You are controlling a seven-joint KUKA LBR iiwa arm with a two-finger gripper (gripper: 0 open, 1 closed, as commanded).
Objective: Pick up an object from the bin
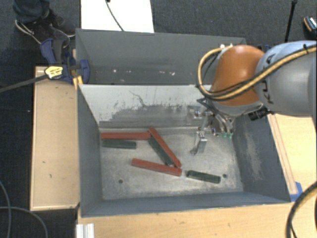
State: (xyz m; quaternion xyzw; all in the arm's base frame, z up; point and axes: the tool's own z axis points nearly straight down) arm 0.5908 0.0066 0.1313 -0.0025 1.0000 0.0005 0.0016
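Hanging over the bin [90, 148] floor, right of a slanted red bar [166, 148] and beyond a dark green bar [203, 177], the pincer [200, 147] cannot be judged apart or together.

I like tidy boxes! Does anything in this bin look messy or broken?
Nothing looks broken or spilled. The sticks just lie jumbled: a slanted red-and-green pair sits askew in the middle, and one dark green stick lies alone, apart to the right.

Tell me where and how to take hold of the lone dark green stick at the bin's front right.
I'd grip the dark green stick at its middle, coming straight down, the pincer closing across its narrow width. It lies flat on the bin floor with both long sides free; its left end nears a red stick.
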